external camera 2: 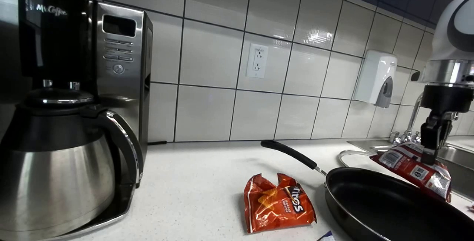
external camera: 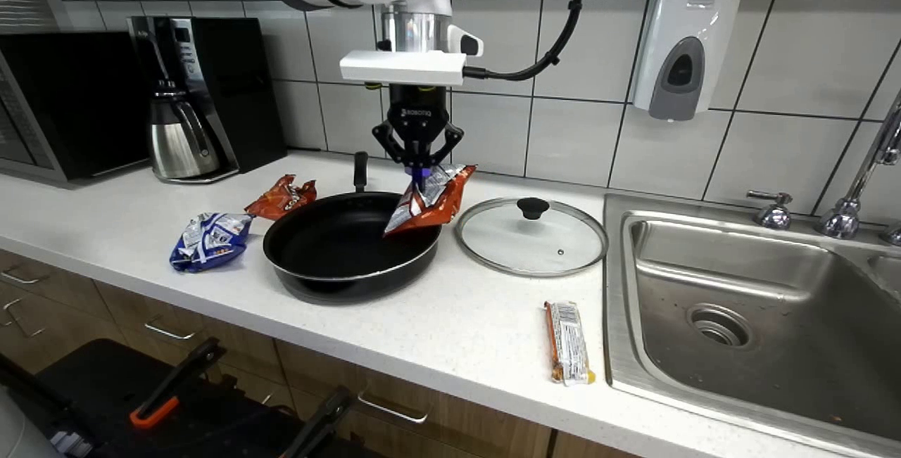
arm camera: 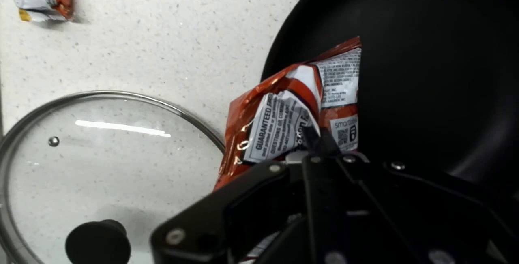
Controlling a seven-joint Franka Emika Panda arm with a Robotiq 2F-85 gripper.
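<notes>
A coffee pot (external camera 2: 63, 185) is seen nearest the camera, at the left of an exterior view. A red chip bag (external camera: 438, 215) is pinched, tilted, by the claw (external camera: 420, 180) above the right edge of a black pan (external camera: 331, 233) on the worktop (external camera: 450, 317). To the pan's left, another red bag (external camera: 281, 199) and a blue bag (external camera: 211, 241) are laid; to its right, a glass lid (external camera: 531, 243).

A coffee maker (external camera 2: 116, 74) with a steel carafe (external camera 2: 59, 183) stands on the white table (external camera: 457, 310) by the tiled wall (external camera 2: 211, 52), just beside a black microwave (external camera: 77, 99). An electrical outlet (external camera 2: 257, 60) is set in that wall, and a white soap dispenser (external camera: 693, 29) hangs on it above the steel sink (external camera: 704, 261), where a chrome faucet (external camera: 842, 217) rises. Wooden drawers (external camera: 457, 416) with metal handles (external camera: 393, 410) lie below.
</notes>
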